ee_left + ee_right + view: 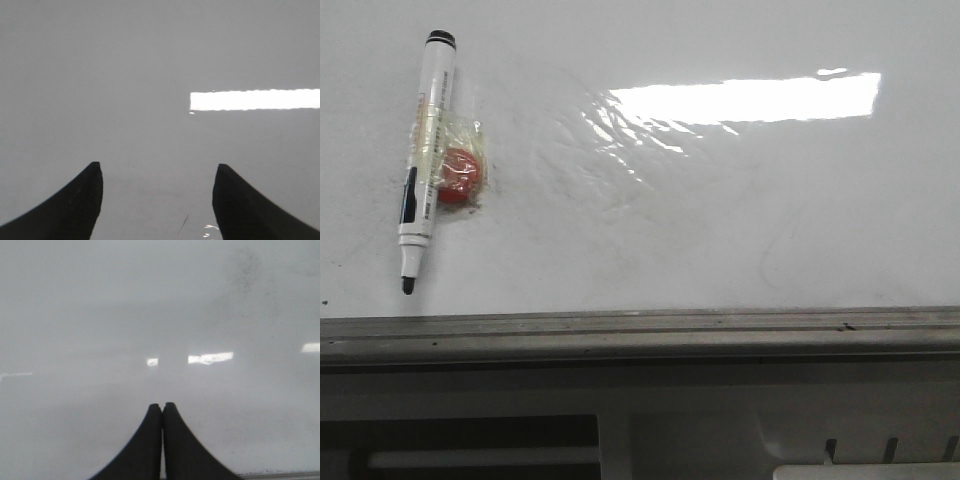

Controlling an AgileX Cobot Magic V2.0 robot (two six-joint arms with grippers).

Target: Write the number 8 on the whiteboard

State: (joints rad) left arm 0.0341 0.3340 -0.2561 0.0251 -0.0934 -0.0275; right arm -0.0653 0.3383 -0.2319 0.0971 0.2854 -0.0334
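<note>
Both grippers hover empty over the board; no drawn 8 shows on it.

The left gripper (157, 195) has its black fingers spread wide, nothing between them; the right gripper (162, 440) has its fingers pressed together on nothing. Under both lies the large glossy white whiteboard (720, 210), the surface, with bright glare, faint smudges and a grey metal edge rail (640, 335) along its near side. At its left lies a white uncapped marker (424, 160), tip toward the rail, with a red round piece (458, 178) taped to it.
</note>
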